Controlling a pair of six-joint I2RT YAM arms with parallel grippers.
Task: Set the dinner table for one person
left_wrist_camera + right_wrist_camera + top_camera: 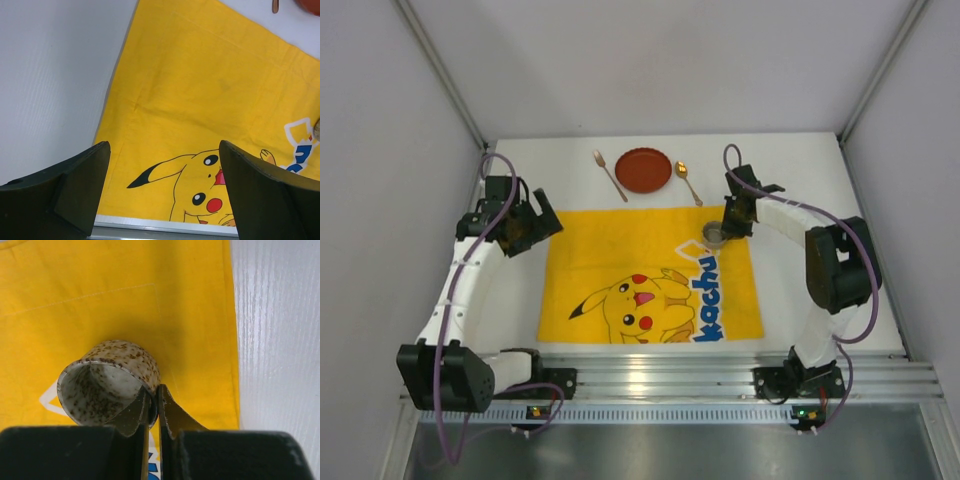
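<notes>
My right gripper (pixel 722 232) (pixel 154 401) is shut on the rim of a speckled beige cup (pixel 713 237) (pixel 107 375), one finger inside and one outside. The cup stands on the top right part of the yellow cartoon mat (pixel 620 250) (pixel 100 300). The mat lies on the white dinner table (pixel 550 160) (pixel 280 340). Behind the mat, a red plate (pixel 643 170) sits between a fork (pixel 610 175) and a spoon (pixel 688 182). My left gripper (pixel 542 222) (pixel 165 150) is open and holds nothing, above the mat's (pixel 200 90) left edge.
A ribbed aluminium rail (pixel 720 372) runs along the near edge, where both arm bases are bolted. Grey walls close in the table on the left, right and back. Bare white tabletop (pixel 50 75) lies left of the mat.
</notes>
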